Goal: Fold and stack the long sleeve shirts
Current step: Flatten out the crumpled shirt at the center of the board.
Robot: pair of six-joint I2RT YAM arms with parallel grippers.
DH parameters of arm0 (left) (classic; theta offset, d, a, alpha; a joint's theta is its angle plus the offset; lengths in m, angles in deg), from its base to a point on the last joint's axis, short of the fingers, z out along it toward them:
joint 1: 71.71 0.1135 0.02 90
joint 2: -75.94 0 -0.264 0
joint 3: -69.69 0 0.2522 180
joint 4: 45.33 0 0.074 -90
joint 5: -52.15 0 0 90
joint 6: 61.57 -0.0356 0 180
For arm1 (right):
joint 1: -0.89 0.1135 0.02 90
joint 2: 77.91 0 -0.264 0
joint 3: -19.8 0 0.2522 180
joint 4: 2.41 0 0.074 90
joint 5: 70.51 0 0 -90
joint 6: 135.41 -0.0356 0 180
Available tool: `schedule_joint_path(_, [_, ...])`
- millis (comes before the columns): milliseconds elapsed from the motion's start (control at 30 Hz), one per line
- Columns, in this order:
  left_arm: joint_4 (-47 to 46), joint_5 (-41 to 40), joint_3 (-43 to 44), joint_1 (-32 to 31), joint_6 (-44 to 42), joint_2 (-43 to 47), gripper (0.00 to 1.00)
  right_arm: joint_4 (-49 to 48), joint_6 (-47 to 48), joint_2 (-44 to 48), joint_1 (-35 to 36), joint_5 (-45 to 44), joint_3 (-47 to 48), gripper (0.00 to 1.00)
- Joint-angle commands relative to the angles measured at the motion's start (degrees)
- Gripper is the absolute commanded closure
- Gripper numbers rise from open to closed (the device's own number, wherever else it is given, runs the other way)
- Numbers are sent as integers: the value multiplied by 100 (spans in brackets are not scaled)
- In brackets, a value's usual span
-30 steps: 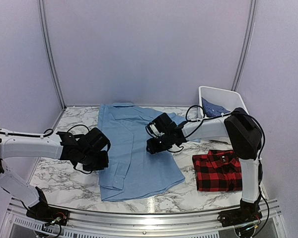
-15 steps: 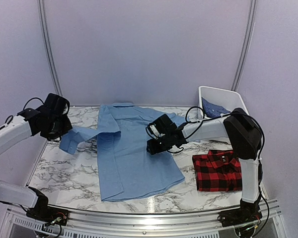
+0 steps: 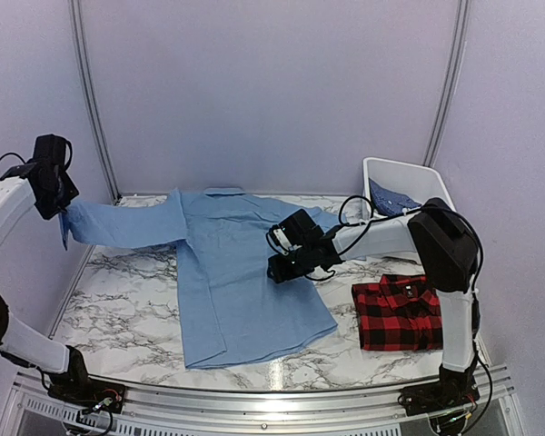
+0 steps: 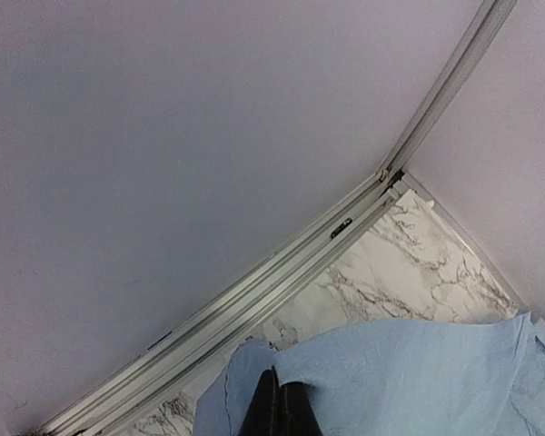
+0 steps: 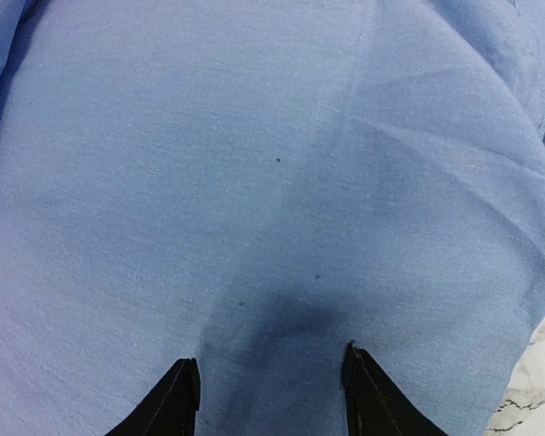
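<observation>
Pale lilac walls close in a white-and-grey marbled bench (image 3: 118, 318) with two arms bolted at its near edge. I count three shirts and one bin. The plain light blue collared cloth shirt (image 3: 236, 291) lies spread across the middle of the bench. One of its sleeves is stretched out to the far left and lifted off the surface. The left fingers (image 4: 269, 411) are pinched tight on that sleeve's end, up by the left wall. The right fingers (image 5: 177, 400) stand about half spread with nothing between them, their tips down on the shirt's body near its right side. A folded red-and-black plaid shirt (image 3: 400, 313) rests on the bench to the right, just beside the right arm's upright. A white plastic bin (image 3: 409, 171) sits at the back right corner, and the darker blue patterned shirt (image 3: 391, 197) is bundled inside it.
</observation>
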Motion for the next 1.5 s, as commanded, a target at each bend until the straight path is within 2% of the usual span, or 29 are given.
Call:
schedule_joint_path(0, [102,-105,761,304,-454,-247,100,176,33,-245,58,136,-27,47])
schedule_joint_path(667, [225,-335,2642,493,-1335,-1647,100,265,12,-219,58,71,17,46])
schedule_joint_path(967, [214,-112,2631,493,-1278,-1775,100,312,-15,-266,58,106,101,46])
schedule_joint_path(1267, [177,-635,2710,489,-1466,-1848,100,392,-12,-324,84,85,226,46])
schedule_joint_path(1467, [-284,-767,2415,493,-1666,-1725,100,489,62,-219,293,-25,418,46])
